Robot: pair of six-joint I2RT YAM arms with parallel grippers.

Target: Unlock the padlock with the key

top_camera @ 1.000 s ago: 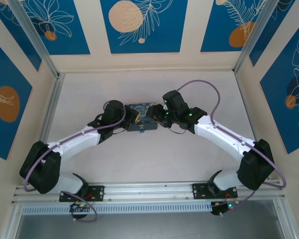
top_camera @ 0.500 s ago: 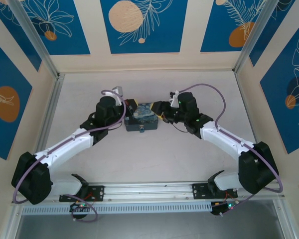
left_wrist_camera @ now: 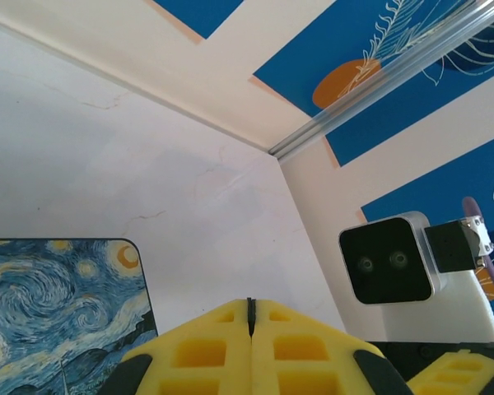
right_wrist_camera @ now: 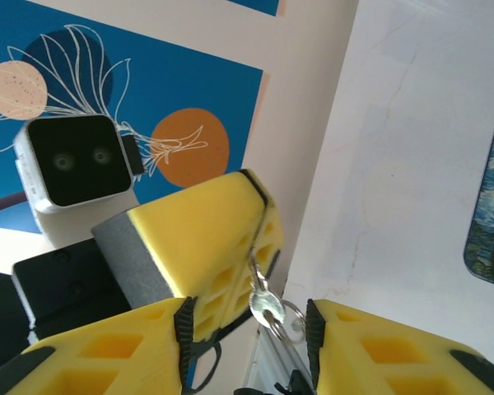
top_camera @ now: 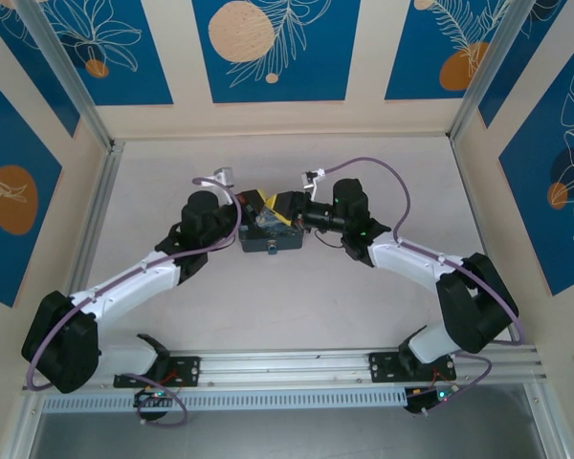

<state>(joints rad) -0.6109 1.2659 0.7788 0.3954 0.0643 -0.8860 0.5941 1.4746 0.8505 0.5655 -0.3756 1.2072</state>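
Note:
My left gripper (top_camera: pixel 258 200) is shut on the key (right_wrist_camera: pixel 266 306). The thin blade runs up between its yellow fingers (right_wrist_camera: pixel 206 234), and the silvery head and ring hang below them. In the left wrist view a dark sliver shows at the seam of the left gripper (left_wrist_camera: pixel 249 303). My right gripper (right_wrist_camera: pixel 247 319) is open, one finger on either side of the key's head without touching it. Both grippers meet above the far edge of the starry-night box (top_camera: pixel 271 235), the right gripper (top_camera: pixel 289 204) beside the left. The padlock (top_camera: pixel 272 251) is a tiny teal speck on the box's near face.
The box lies mid-table with bare white surface around it. The box's painted lid (left_wrist_camera: pixel 58 304) fills the lower left of the left wrist view. The right wrist camera (left_wrist_camera: pixel 387 262) hangs close to my left fingers. Patterned walls and aluminium posts (top_camera: pixel 91 206) enclose the table.
Both grippers have lifted from the box's sides and swung toward each other over its far edge. The right fingers now straddle the key held by the left.

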